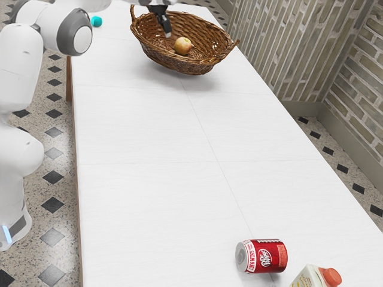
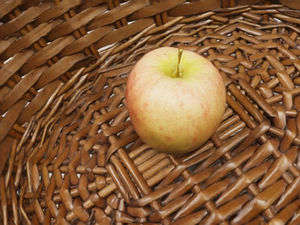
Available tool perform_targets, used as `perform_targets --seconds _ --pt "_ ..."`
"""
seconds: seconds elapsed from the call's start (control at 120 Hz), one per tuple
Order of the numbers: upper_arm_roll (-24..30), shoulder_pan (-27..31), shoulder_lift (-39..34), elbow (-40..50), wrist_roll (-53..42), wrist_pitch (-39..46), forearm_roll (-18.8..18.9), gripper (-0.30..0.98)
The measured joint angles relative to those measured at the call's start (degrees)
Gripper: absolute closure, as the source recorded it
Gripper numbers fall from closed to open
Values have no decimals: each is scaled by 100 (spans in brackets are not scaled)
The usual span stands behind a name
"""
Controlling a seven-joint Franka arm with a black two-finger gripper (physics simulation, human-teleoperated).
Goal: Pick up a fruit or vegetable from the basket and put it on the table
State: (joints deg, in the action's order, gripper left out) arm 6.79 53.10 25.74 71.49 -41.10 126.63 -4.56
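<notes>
Apple (image 2: 176,101) is the one to grab here: it's sitting stem up on the woven bottom of the basket (image 1: 197,69), wicker showing all around it, nothing holding it. The fingers (image 1: 167,30) are over the basket, just to the exterior view's left of the apple, and honestly I can't tell if they're apart or together. So I'd call this the lining-up step, pick still to come.

How I'd play it: centre over the stem, have the grip open wide before dropping, then go down straight and slow. Aim for the fattest part of the fruit, cause a pinch up near the stem would probably just slip off that round skin. Firm squeeze, nothing crazy. Don't ram the bottom either, a light basket could scoot.

Then lift straight up till the apple clears the rim and handle (image 1: 134,13), since wicker loves to snag stuff, and only then swing out. I'd put it on the surface (image 1: 149,131) beside the basket, well away from the can (image 1: 266,256) and carton (image 1: 310,277). Let go only once it's touching down, or it might roll.
</notes>
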Motion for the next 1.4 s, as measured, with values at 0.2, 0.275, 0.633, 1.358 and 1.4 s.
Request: perform_targets --seconds 0.2,0.275,0.633,1.358,1.4 --pt "272 -60 177 -6 -114 426 -12 1" --pt "297 -62 194 -2 -139 549 -15 1" --pt "290 85 379 -212 -268 798 -13 3" --pt "502 -51 937 -458 -393 1215 -18 4" --pt "498 -51 938 -458 -396 1232 -18 4"
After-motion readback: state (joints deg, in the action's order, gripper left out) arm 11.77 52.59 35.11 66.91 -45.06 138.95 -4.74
